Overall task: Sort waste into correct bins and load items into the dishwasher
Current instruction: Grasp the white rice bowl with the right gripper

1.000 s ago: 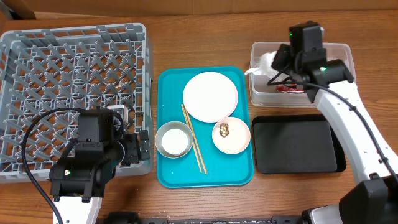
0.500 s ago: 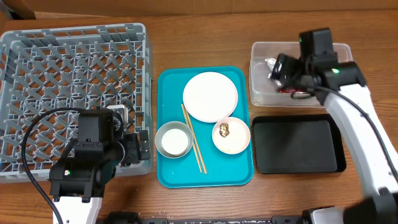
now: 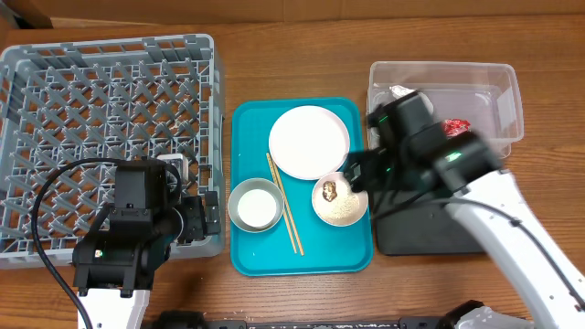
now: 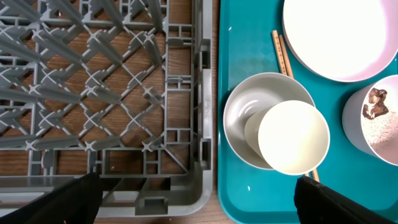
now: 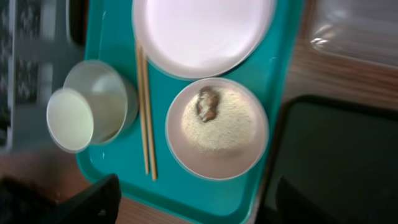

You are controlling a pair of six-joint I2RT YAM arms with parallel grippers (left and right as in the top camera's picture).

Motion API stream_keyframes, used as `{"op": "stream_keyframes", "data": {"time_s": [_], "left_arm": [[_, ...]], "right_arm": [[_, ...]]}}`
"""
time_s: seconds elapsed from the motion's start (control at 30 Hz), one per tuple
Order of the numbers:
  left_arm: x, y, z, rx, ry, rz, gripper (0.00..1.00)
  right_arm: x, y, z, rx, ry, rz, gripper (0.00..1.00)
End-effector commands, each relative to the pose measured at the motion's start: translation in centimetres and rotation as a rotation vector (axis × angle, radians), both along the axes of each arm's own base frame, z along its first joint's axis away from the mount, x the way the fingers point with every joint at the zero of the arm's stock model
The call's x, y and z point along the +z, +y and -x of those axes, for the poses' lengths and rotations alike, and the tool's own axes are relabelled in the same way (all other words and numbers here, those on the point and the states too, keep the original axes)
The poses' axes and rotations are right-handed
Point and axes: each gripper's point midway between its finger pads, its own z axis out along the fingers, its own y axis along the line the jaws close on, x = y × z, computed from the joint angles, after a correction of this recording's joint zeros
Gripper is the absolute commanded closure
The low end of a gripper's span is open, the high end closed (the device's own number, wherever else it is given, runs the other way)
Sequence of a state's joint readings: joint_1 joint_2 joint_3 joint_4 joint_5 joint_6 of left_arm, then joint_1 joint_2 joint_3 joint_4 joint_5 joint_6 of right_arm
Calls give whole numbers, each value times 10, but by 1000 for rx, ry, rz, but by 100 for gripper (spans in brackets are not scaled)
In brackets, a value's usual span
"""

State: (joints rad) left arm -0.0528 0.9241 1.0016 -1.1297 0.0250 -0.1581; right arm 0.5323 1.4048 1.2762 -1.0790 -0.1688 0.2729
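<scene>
Empty, the left pincer (image 4: 196,186) and right pincer (image 5: 198,186) both gape. Thin wooden chopsticks (image 3: 282,203) lie on the teal tray (image 3: 302,260), long axis eleven-to-five o'clock, between grey bowl (image 4: 245,115) and rice-filled pinkish bowl (image 3: 340,199); smooth round plate (image 3: 309,142) beyond at twelve.

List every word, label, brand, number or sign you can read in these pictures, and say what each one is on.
None: no view shows any text that can be read.
Red wrapper in the clear tub: any print is too small to read.
Plate, cup, dish rack, teal tray: plain, no marks seen.
</scene>
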Motion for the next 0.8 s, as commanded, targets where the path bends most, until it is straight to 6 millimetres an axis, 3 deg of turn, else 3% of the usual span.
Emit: {"op": "stream_keyframes", "data": {"time_s": [0.0, 0.27, 0.5, 0.77], "left_arm": [[9, -1, -4, 6, -31, 2, 0], [9, -1, -4, 6, -30, 2, 0], [9, -1, -3, 6, -29, 3, 0], [9, -1, -4, 6, -29, 2, 0]], "right_arm": [[-27, 25, 22, 103, 23, 9, 28], [-97, 55, 37, 114, 65, 44, 42], [-129, 77, 37, 157, 84, 62, 54], [-153, 76, 38, 137, 131, 98, 67]]}}
